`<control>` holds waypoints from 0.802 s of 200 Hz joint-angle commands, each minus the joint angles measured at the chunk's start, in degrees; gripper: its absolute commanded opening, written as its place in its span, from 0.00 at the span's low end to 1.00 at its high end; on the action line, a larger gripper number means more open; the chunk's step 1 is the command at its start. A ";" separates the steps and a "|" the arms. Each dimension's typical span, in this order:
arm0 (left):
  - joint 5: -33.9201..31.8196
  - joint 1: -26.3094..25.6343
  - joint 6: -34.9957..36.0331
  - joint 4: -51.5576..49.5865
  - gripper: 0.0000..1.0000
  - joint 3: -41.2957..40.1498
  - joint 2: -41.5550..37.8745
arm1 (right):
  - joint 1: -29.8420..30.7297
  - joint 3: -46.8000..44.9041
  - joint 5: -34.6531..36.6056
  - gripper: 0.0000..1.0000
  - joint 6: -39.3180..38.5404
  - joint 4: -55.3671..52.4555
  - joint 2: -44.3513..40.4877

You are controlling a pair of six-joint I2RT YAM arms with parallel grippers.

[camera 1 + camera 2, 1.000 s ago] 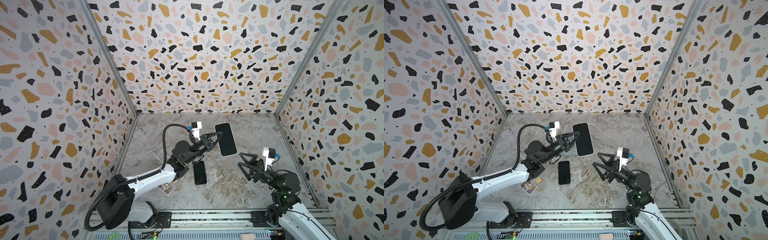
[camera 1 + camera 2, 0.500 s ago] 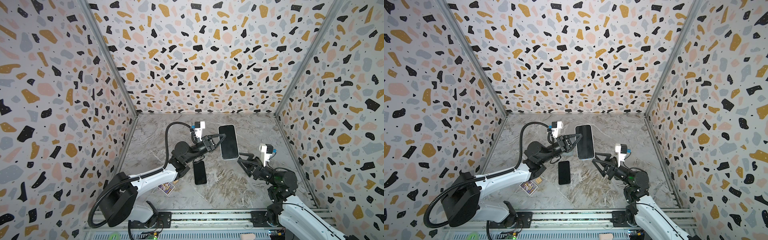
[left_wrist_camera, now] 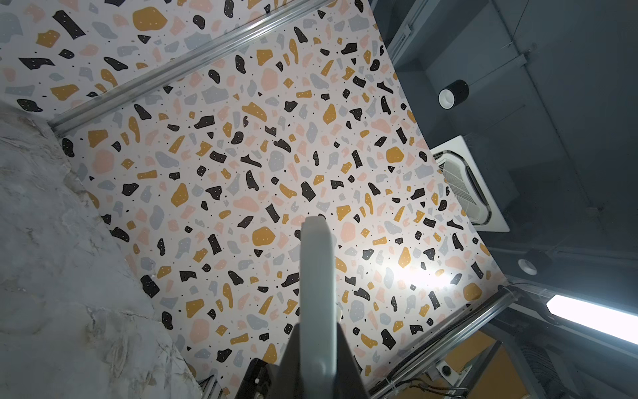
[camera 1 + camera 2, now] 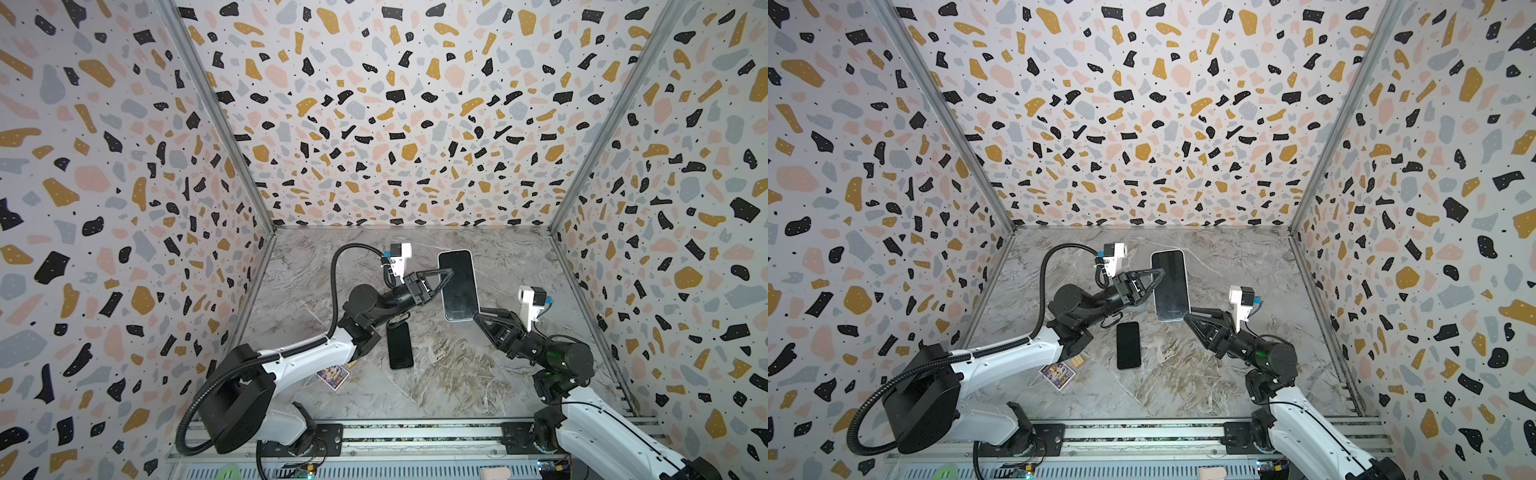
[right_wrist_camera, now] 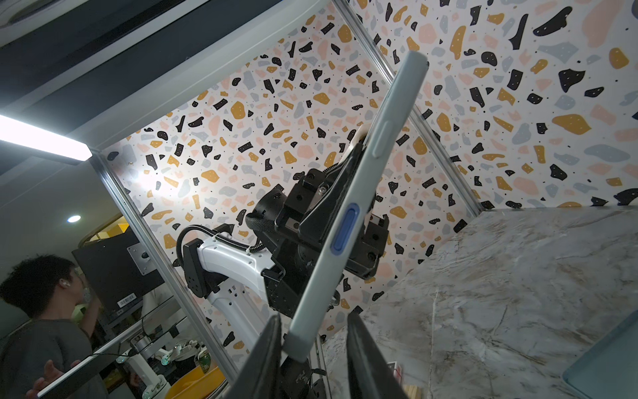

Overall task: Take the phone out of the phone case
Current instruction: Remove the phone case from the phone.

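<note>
The phone, dark screen up in a pale grey phone case (image 4: 456, 285) (image 4: 1170, 285), hangs above the marble table. My left gripper (image 4: 446, 276) (image 4: 1160, 274) is shut on the case's left long edge; in the left wrist view the case edge (image 3: 317, 276) runs straight out from between the jaws of that gripper (image 3: 317, 331). My right gripper (image 4: 478, 314) (image 4: 1187, 317) reaches the phone's near right corner. In the right wrist view the case end (image 5: 366, 193) sits between the jaws of this gripper (image 5: 314, 317), against one finger, with a gap to the other.
A bare black phone (image 4: 400, 345) (image 4: 1128, 345) lies flat on the table under the left arm. A colourful card (image 4: 333, 376) and a small wooden block (image 4: 1077, 360) lie nearer the front. Patterned walls close in three sides; a rail runs along the front.
My right gripper has moved up and left from the table's right side to the phone's near corner, its jaws narrowing around it. The left gripper has carried the phone slightly rightwards.
</note>
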 commanded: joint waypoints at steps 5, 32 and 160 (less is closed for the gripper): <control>1.25 -0.48 0.63 5.95 0.00 0.44 -1.06 | 0.21 0.63 -0.36 0.22 -0.21 3.39 -0.10; 0.57 -0.46 -1.73 7.49 0.00 0.25 -0.31 | 0.21 0.32 -0.59 0.12 -0.55 3.60 -0.05; 0.80 -1.23 -22.59 22.06 0.00 6.74 7.08 | 1.41 -0.56 -9.05 0.13 -0.30 16.99 4.46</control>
